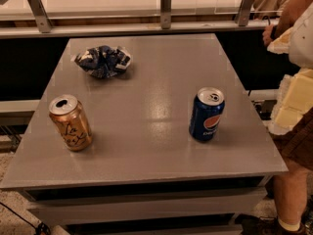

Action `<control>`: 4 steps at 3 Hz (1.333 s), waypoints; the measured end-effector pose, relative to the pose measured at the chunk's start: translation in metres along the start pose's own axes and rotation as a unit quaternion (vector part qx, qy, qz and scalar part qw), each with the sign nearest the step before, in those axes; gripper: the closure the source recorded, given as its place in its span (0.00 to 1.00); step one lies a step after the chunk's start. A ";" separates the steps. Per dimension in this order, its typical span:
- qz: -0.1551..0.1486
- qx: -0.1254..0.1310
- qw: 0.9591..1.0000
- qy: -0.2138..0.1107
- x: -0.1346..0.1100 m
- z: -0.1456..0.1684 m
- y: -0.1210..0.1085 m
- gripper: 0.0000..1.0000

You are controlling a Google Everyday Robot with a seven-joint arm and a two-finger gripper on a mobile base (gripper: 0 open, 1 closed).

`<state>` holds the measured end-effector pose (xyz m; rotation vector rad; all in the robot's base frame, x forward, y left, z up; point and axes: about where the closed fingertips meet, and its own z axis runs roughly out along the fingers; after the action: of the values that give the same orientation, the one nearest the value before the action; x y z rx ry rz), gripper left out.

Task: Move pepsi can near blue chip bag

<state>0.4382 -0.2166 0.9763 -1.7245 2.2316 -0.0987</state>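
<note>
Standing: pepsi can (207, 114), upright on the right half of the table (146, 141), toward the front.
Look: dark blue body, silver top, round red, white and blue logo facing the camera.
Bag: bag (102, 60), crumpled blue and white, back left.
Open room: bare tabletop between pepsi can and bag; gold can (71, 123) front left, well apart from both.
Edges: pepsi can set in from right and front edges.
Gripper: gripper (292, 99) past the table's right edge, apart from the pepsi can; open.

The pepsi can (207, 114), dark blue with a silver top, stands upright right of centre on the tabletop (146, 136), well apart from the crumpled blue chip bag (101, 60) lying far left; the hand (292, 99) hangs off the right edge
</note>
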 end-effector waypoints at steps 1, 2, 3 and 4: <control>0.000 0.000 1.000 0.000 0.000 0.000 0.000 0.00; 0.001 -0.004 1.000 -0.017 -0.004 -0.001 0.000 0.00; -0.003 -0.024 0.998 -0.065 -0.020 0.008 0.002 0.00; -0.018 -0.047 0.994 -0.101 -0.049 0.024 0.009 0.00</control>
<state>0.4475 -0.1646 0.9614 -1.7369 2.0894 0.1684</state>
